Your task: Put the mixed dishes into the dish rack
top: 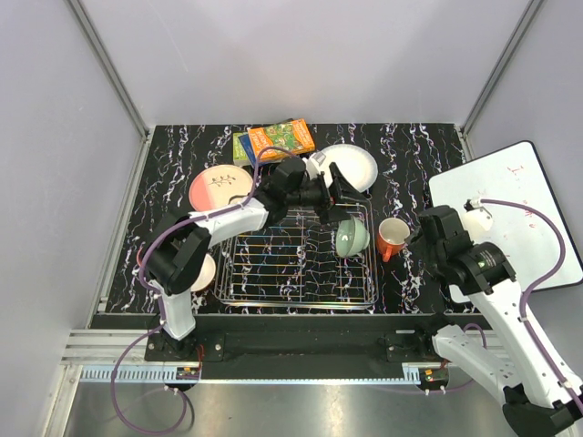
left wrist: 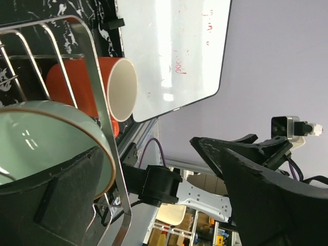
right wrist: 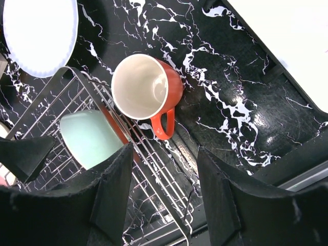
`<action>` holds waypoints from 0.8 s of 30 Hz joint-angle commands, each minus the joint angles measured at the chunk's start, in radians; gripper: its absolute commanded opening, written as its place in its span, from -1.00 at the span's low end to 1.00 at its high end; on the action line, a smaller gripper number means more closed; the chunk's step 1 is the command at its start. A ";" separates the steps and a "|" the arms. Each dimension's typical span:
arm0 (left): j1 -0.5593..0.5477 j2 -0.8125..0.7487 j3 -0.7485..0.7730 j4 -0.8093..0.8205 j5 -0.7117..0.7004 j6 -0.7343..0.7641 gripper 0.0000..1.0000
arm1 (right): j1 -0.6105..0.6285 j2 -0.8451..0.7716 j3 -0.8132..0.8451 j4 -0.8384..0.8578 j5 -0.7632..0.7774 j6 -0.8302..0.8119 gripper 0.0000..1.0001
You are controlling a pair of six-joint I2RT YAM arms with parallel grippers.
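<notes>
The dish rack [top: 296, 269] sits in the middle of the table. The pale green bowl [top: 351, 238] leans on its side in the rack's right end. My left gripper [top: 339, 196] is open above the rack's far right corner. In the left wrist view, one finger [left wrist: 56, 200] lies against the bowl [left wrist: 46, 136] and the other stands well apart. The orange-red mug [top: 392, 238] stands upright on the table just right of the rack. My right gripper [top: 428, 228] is open and empty, above and right of the mug [right wrist: 146, 87]. I cannot make out the pink cup.
The white plate [top: 351, 167] and the pink-and-cream plate [top: 220, 187] lie behind the rack, with colourful books [top: 278, 139] at the back. A pale round dish [top: 204, 271] shows partly under the left arm. A whiteboard [top: 510, 209] lies at the right.
</notes>
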 commanded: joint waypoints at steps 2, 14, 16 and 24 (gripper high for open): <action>0.010 -0.057 0.101 -0.060 0.036 0.101 0.98 | -0.006 0.028 0.009 0.069 -0.044 -0.037 0.22; 0.274 -0.328 0.315 -0.737 0.191 0.875 0.98 | -0.006 0.049 0.056 0.093 0.008 -0.128 0.22; 0.307 -0.413 0.278 -0.963 0.115 1.194 0.98 | -0.006 0.038 0.052 0.086 0.022 -0.138 0.22; 0.312 -0.801 0.010 -1.348 -0.474 1.624 0.98 | -0.006 0.024 0.002 0.081 0.037 -0.164 0.25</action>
